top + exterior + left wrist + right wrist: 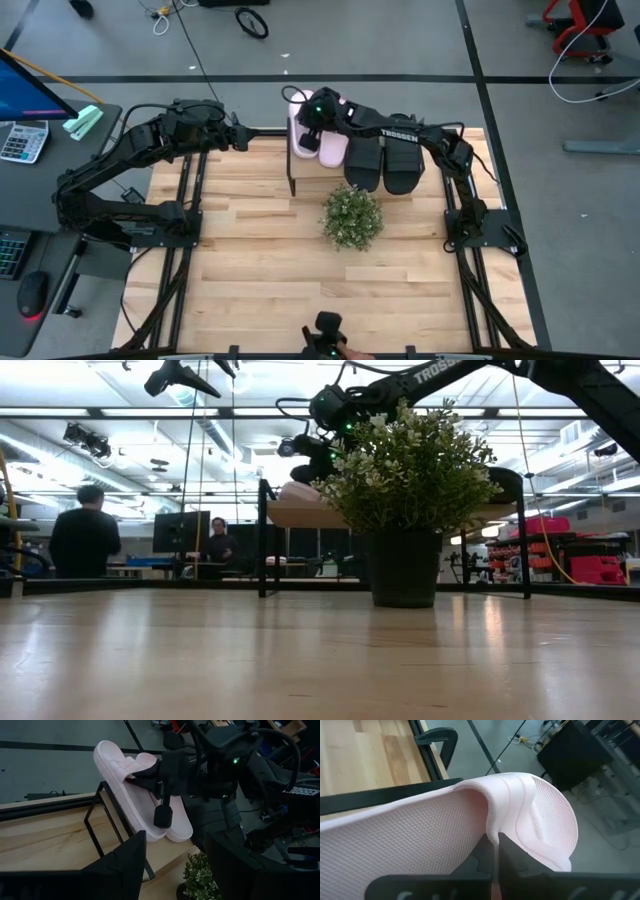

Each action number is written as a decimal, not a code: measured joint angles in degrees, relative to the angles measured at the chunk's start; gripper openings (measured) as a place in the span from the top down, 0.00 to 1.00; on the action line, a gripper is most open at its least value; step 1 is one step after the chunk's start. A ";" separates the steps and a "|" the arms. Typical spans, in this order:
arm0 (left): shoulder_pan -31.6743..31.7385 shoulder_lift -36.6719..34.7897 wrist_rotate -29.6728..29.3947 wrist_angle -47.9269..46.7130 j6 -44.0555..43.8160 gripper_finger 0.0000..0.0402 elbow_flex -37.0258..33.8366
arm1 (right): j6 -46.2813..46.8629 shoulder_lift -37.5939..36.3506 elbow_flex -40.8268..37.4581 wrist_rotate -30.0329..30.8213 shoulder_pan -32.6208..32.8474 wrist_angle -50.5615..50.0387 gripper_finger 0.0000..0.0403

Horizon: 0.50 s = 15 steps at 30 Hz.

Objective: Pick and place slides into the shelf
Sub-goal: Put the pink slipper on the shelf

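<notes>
The slides, four open-toe sandals in two pairs, all sit on the shelf (296, 170), the small low rack with a light wood top board and thin black metal legs, at the upper middle of the high view. The black pair (385, 165) lies side by side on the right half of the board, and I count both as placed. The pale pink pair (318, 135) lies to their left; one pink slide rests flat, while the other, the outer pink slide (120, 780), is in the right gripper (312, 112). In the right wrist view I see that gripper's two dark fingers pressed together on the broad pink strap (520, 820), pinching it. The left wrist view shows this slide touching its mate, its far end reaching past the rack's edge; I cannot tell whether it bears fully on the board. The left gripper (243, 135) waits at the upper left of the table, beside the rack and apart from it, its fingers spread with nothing between them. A green potted plant in a dark pot (352, 218) stands on the slatted wooden tabletop (260, 270) below the rack, clear of the work. My judgement: three slides are done, the fourth is at its place, and what is left is to settle it, release it and draw the right arm clear.
</notes>
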 joint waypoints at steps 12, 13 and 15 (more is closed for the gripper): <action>0.00 0.00 0.01 0.02 -0.09 0.49 0.00 | 4.40 -0.01 0.00 -4.22 -0.74 -0.23 0.98; 0.00 0.00 -0.01 0.00 -0.10 0.49 0.00 | 5.29 -0.01 0.00 -4.69 -0.78 -0.21 0.98; 0.00 0.00 -0.11 0.01 -0.11 0.48 0.00 | 6.74 -0.01 0.00 -5.27 -0.82 -0.23 0.98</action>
